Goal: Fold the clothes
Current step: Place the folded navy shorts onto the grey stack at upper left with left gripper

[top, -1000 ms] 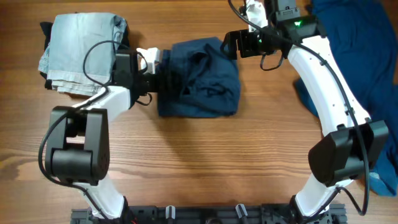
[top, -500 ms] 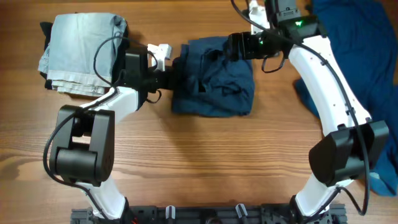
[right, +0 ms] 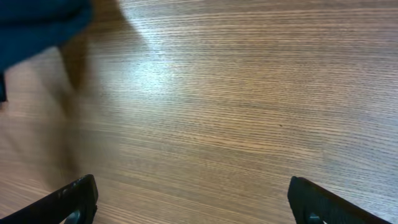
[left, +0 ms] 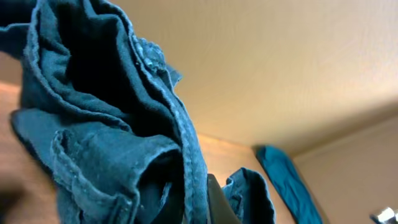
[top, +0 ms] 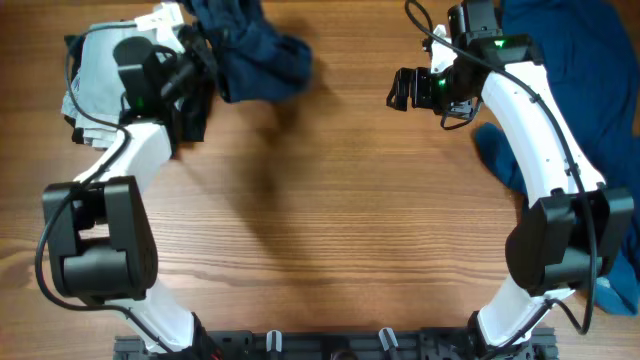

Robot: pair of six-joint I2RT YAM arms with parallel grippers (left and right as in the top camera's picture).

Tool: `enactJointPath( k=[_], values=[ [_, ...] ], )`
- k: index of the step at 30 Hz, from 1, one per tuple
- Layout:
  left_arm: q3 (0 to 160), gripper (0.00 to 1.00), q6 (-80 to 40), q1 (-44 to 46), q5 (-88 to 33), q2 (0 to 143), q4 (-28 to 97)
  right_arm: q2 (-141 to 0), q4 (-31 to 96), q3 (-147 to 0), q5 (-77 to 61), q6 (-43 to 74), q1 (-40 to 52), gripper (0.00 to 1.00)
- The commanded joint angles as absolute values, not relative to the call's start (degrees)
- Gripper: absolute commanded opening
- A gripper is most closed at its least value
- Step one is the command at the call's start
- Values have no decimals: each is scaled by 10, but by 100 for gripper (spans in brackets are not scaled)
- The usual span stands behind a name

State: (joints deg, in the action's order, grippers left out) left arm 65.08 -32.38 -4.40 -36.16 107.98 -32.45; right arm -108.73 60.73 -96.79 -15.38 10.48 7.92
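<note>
Left fingers grip the navy shorts aloft — lower them flat onto the far-left denim stack — right fingers gape empty.

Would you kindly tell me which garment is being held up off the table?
The dark navy garment, bunched in the left gripper; the pale denim stack and the mid-blue pile both lie on the table.

likely a robot lab: wooden bench, white arms on a black rail, plain beige ceiling.
</note>
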Motion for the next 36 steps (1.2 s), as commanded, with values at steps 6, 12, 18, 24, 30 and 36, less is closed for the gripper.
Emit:
enactJointPath(
  k=[6,12,18,24,30,36],
  values=[
    [757,4,-332,-83,-285,1053,-364,-1078,609,-962,-162,110,82,98],
    [765,4,-395,-141,-233,1053,-392,-1078,609,-962,-166,106,82,98],
    [765,4,-504,-251,-251,1050,-353,-1078,604,-962,-166,105,82,98],
    [765,4,-530,-270,-251,1050,-70,-1078,602,-962,-166,106,82,98],
    [765,4,-526,-270,-319,1031,13,-1078,592,-962,-181,106,82,98],
    [765,20,-422,-270,-212,977,246,-1078,593,-962,-181,105,82,98]
  ],
)
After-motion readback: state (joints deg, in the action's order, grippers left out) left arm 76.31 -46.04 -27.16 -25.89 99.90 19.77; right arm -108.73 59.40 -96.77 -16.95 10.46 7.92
